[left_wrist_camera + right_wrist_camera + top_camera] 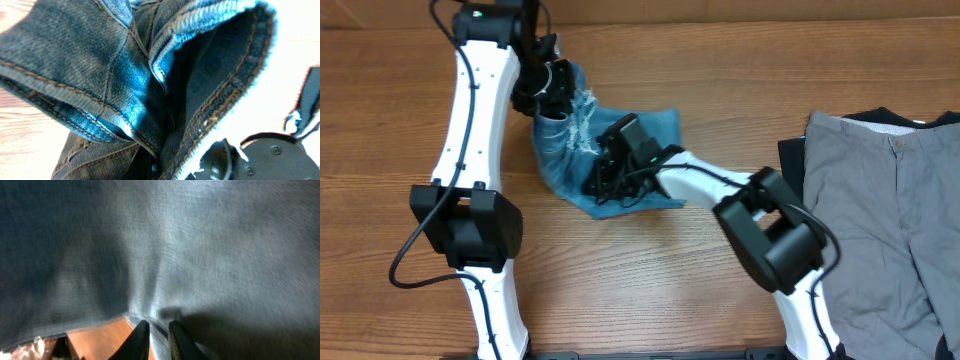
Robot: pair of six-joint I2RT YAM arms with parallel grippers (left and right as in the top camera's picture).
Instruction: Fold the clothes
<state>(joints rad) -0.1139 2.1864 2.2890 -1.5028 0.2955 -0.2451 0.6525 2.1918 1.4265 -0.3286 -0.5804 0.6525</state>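
Tightly, left fingers (548,85) pinch bunched jeans (650,130); orange stitching (45,76) shows.

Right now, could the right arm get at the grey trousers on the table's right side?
Probably yes: nothing lies between the right arm and the grey trousers, and its end effector looks slightly open and empty.

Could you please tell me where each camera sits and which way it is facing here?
Overhead: above the table, looking straight down; left arm, right arm, jeans and grey trousers show.
Left wrist: on the left arm, close against denim seams; its own fingers do not show.
Right wrist: behind the right gripper, facing denim and a strip of table; both fingertips show.
Shared: the jeans appear in all three.
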